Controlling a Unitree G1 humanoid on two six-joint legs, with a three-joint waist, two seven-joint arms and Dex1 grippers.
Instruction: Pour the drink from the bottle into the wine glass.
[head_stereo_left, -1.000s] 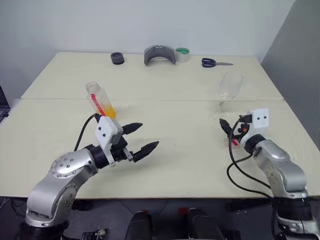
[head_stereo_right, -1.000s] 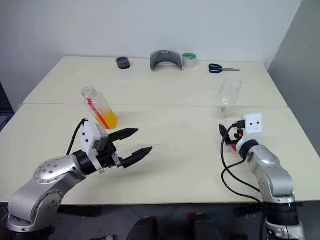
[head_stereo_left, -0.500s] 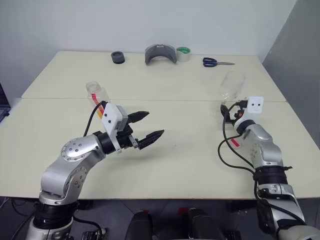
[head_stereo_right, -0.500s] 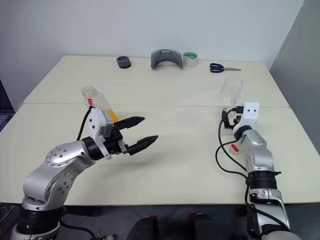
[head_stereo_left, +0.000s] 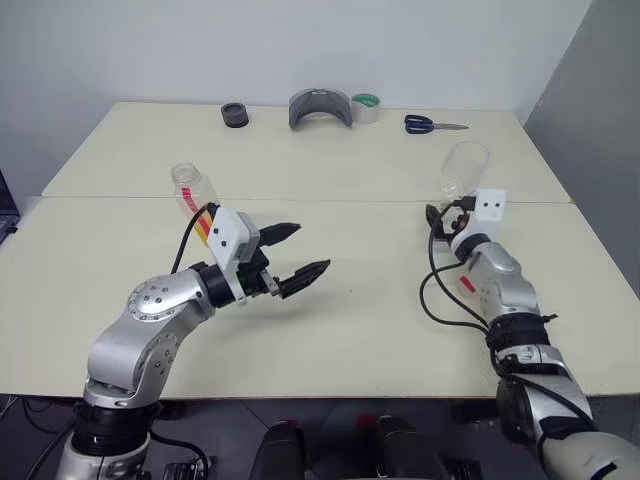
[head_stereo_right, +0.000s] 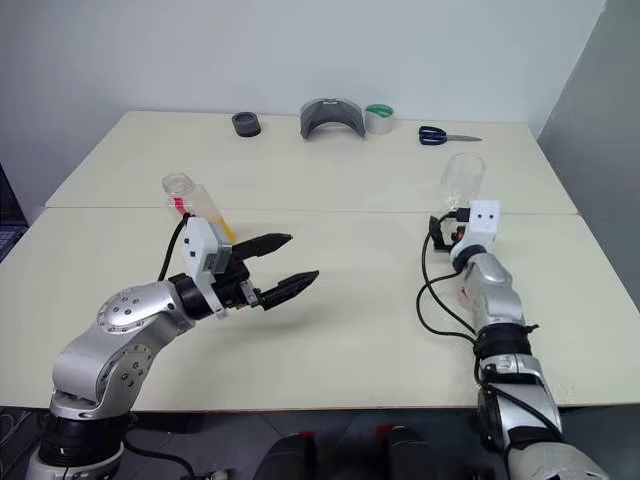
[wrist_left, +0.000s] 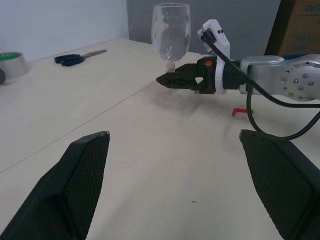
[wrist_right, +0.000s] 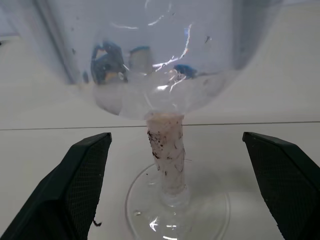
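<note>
In the left eye view, the wine glass (head_stereo_left: 463, 175) is seen standing upright on the pale surface (head_stereo_left: 360, 320), and it is taken as the landmark. The right gripper (head_stereo_left: 441, 218) is held just before the glass, at the height of its stem, with its two black fingers spread wide and nothing held. The bottle (head_stereo_left: 193, 196) is placed well apart from the glass, toward the robot's left, upright, with the orange drink (head_stereo_left: 203, 222) seen in its lower part behind the left arm. The left gripper (head_stereo_left: 294, 253) is held over the surface just beside the bottle, on the side toward the glass, wide open and empty. Beyond the glass, by the far edge, blue-handled scissors (head_stereo_left: 430, 125), a roll of tape (head_stereo_left: 365, 107), a grey curved piece (head_stereo_left: 320, 108) and a small black ring (head_stereo_left: 235, 115) are laid out.

In the left wrist view, the glass (wrist_left: 171, 31) is shown upright with the right gripper's fingertips (wrist_left: 172, 80) pointed at its stem; whether they touch it cannot be told.

In the right wrist view, the stem (wrist_right: 167, 157) of the glass is seen between the two spread fingers (wrist_right: 75, 185), apart from both, above the round foot (wrist_right: 200, 212). The stem appears whitish and speckled.
</note>
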